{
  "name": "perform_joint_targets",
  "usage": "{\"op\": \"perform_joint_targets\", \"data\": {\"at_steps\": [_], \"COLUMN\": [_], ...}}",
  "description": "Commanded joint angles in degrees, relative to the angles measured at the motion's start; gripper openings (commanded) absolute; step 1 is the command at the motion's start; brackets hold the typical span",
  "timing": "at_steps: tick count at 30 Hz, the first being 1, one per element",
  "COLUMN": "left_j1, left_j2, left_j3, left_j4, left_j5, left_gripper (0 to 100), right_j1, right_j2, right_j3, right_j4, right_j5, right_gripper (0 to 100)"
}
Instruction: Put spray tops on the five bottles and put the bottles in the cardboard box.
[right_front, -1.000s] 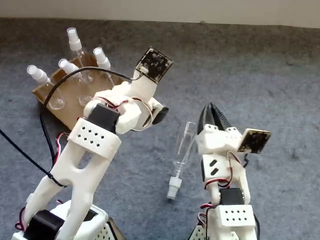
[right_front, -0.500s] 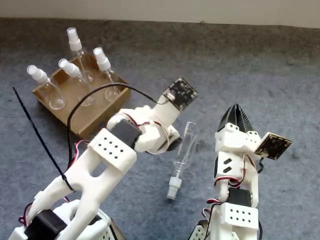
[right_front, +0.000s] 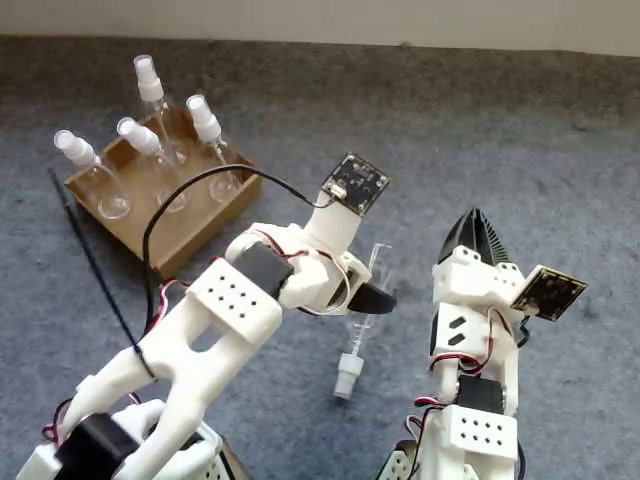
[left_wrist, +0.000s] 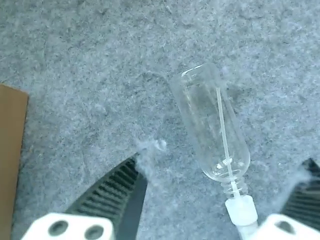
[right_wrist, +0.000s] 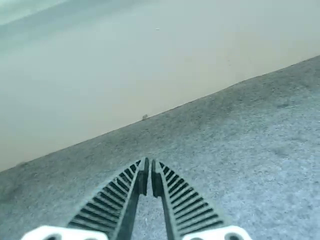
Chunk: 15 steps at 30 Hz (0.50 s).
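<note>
Straddling the loose bottle (left_wrist: 212, 125), the left claw (left_wrist: 223, 169) is spread wide with one finger on each side of the glass and neither touching it. The bottle lies on its side on the bench (right_front: 560, 150), between the two arms and well apart from the box (right_front: 195, 235). Its white top (left_wrist: 241, 210) is fitted, with the dip tube running down inside. The right claw (right_wrist: 148, 172) is pinched closed on nothing, raised and pointing away from the work.

The likely trouble is the grasp itself. The bottle is round and smooth, so fingers closing off centre could roll it aside or squeeze it out. A grip close to the neck would probably let the heavy end droop in the lift. Whether the top is fully seated I cannot tell; if loose, it could come off on the way. At the box, the free room looks tight, and a tilted bottle could knock over a neighbour (right_front: 205, 120) standing there.

Count: five bottles, four upright in the box and one on the bench. Five tops, all on. One box. Two claws.
</note>
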Motion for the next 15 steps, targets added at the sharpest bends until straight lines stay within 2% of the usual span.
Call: {"op": "perform_joint_targets", "data": {"at_steps": [1, 7, 15], "left_j1": [0.4, 0.5, 1.0], "left_j2": [8.6, 19.1, 29.4], "left_j3": [-2.7, -9.2, -15.6], "left_j4": [-1.1, -5.1, -5.3], "left_j5": [0.7, 0.7, 0.7], "left_gripper": [37, 37, 37], "right_j1": [2.3, 2.6, 2.6], "right_j2": [-0.9, -0.9, -0.9], "right_j3": [7.7, 7.8, 7.9], "right_j4": [-0.3, -0.3, -0.3], "right_j5": [0.4, 0.4, 0.4], "right_gripper": [1.1, 1.1, 1.1]}}
